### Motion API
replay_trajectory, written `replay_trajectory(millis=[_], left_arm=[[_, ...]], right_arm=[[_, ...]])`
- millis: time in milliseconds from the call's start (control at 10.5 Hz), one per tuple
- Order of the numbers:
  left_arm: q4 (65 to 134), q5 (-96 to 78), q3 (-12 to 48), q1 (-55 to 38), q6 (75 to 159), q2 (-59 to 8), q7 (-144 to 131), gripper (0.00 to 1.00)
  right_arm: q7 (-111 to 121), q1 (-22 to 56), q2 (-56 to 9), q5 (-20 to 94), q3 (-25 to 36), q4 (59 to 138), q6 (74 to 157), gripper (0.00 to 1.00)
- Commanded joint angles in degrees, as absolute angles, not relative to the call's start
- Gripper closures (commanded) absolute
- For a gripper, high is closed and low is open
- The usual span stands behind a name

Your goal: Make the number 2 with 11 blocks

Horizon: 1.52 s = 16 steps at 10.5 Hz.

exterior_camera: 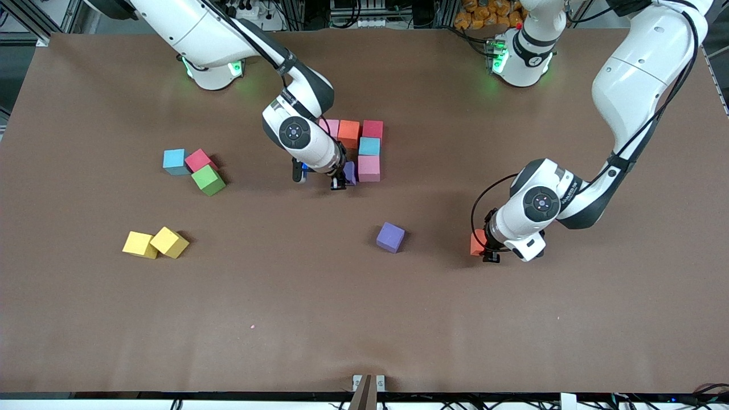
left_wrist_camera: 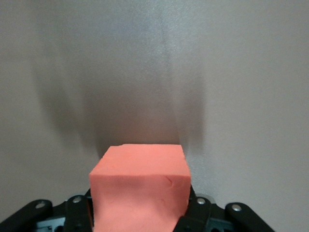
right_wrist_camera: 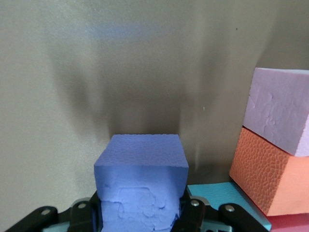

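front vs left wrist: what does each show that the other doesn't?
Front only: the right gripper shut on a purple cube beside the started digit, a loose purple cube, two yellow cubes, and a blue, pink and green cluster.
Left wrist only: part of the orange cube's top face, seen close.
Both: the orange cube between the left gripper fingers, on the table.
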<state>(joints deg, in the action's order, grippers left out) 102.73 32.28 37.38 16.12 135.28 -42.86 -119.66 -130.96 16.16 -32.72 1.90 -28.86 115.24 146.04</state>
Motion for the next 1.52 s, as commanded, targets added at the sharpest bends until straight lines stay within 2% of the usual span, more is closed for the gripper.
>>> replay_trajectory(millis=[0,286,381,476,571,667,952,1238,1429], left_arm=[[102.7,33.8,37.8,15.6,135.1,-40.4,-120.9,0.61],[100.6,31.9,40.4,13.5,130.4,-39.6,-122.2,0.61],[100.3,31.4,41.5,12.8,129.8,-39.6,-122.8,0.61],[100.3,31.4,43.0,12.8,129.4,-39.6,-124.0,0.61],[100.2,31.4,44.5,12.8,129.3,-39.6,-125.0,0.61],[100.1,31.4,46.0,12.8,128.8,-39.5,-126.2,0.61],[98.9,29.7,49.5,12.7,127.0,-39.6,-128.8,0.60],[97.0,28.4,49.8,10.0,126.7,-39.6,-131.2,0.60],[96.8,27.9,49.9,8.4,126.7,-39.6,-133.1,0.60]], right_arm=[[-134.7,17.4,-33.3,1.8,-28.9,114.5,146.7,0.82],[-134.7,17.5,-33.4,1.6,-28.9,114.7,146.6,0.82],[-134.7,17.5,-33.6,1.6,-28.9,114.6,146.7,0.75],[-134.6,17.5,-33.7,1.6,-28.9,114.7,146.7,0.50],[-134.6,17.6,-33.7,1.6,-28.9,114.7,146.7,0.14],[-134.6,18.1,-33.7,1.5,-28.9,114.6,146.7,0.00],[-134.5,17.8,-32.8,1.5,-28.9,114.6,145.6,0.00],[-134.5,17.6,-29.5,1.8,-29.2,114.3,140.5,0.00],[-133.9,15.1,-25.6,1.9,-30.4,112.8,132.6,0.00]])
